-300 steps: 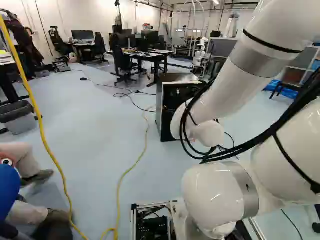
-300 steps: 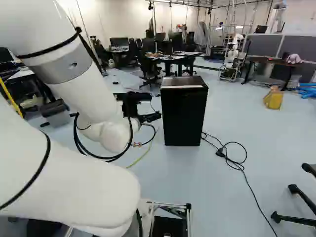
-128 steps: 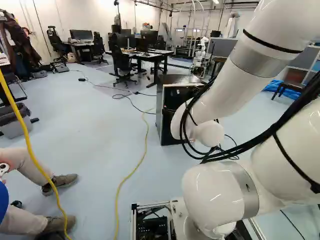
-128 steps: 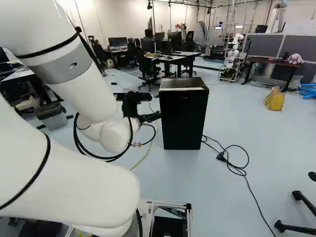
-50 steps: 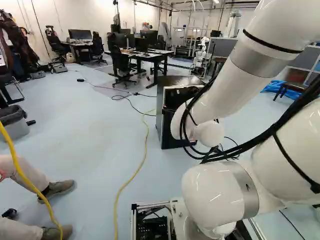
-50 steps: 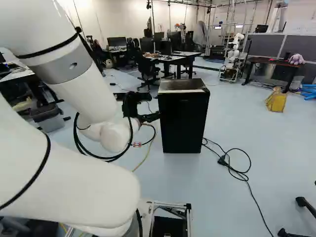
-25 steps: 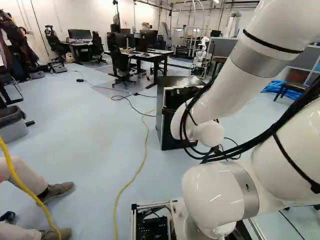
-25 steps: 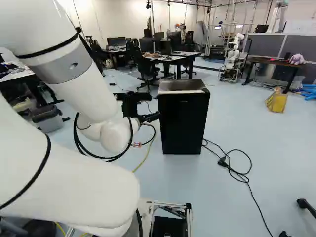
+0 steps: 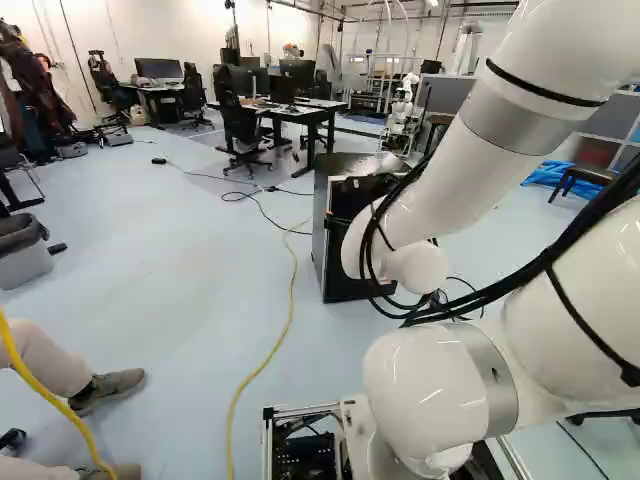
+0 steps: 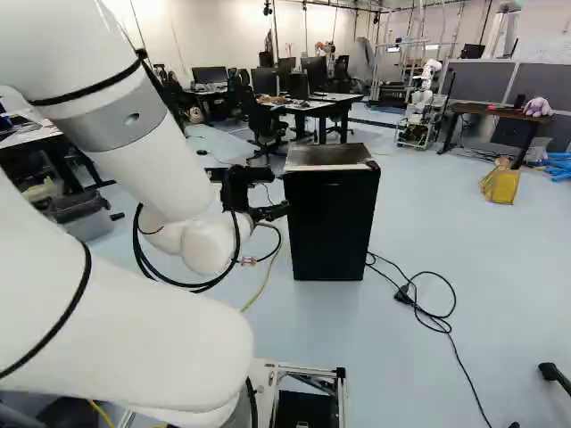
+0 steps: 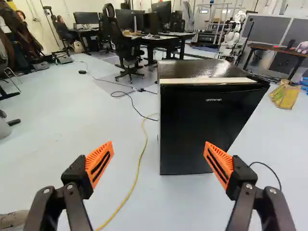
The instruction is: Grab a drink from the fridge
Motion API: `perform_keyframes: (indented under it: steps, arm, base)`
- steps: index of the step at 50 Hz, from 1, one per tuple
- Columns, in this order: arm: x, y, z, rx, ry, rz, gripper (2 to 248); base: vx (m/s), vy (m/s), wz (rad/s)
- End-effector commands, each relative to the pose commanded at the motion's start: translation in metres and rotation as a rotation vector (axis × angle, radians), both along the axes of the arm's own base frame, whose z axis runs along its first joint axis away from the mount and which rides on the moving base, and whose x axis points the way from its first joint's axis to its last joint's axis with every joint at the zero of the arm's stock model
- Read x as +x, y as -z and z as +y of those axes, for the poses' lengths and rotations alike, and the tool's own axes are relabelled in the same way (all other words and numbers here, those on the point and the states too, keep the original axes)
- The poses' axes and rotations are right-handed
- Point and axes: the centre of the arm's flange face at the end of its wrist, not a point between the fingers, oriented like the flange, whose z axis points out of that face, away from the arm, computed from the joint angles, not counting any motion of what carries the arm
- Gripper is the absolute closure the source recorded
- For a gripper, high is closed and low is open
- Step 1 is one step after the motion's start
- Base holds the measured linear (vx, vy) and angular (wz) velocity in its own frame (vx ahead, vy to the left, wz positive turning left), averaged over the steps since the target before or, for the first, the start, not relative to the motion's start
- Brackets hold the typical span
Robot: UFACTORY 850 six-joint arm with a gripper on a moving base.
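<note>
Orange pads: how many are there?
2, both on the tool: one orange pad on the side nearer the yellow cable, the other seen against the black fridge.

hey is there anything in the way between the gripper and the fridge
Nothing visible stands between the open gripper and the fridge; its shut door, though, bars the way to any drink inside. The yellow cable lies on the floor beside the fridge.
</note>
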Motion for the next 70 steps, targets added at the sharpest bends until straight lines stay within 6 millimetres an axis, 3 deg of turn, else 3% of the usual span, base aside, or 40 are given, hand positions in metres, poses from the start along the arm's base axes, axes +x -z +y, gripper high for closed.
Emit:
perform_keyframes:
  steps: [70]
  arm:
    - [0.0000, 0.0000, 0.0000, 0.000, 0.000, 0.000, 3]
  base:
    - [0.034, 0.000, -0.002]
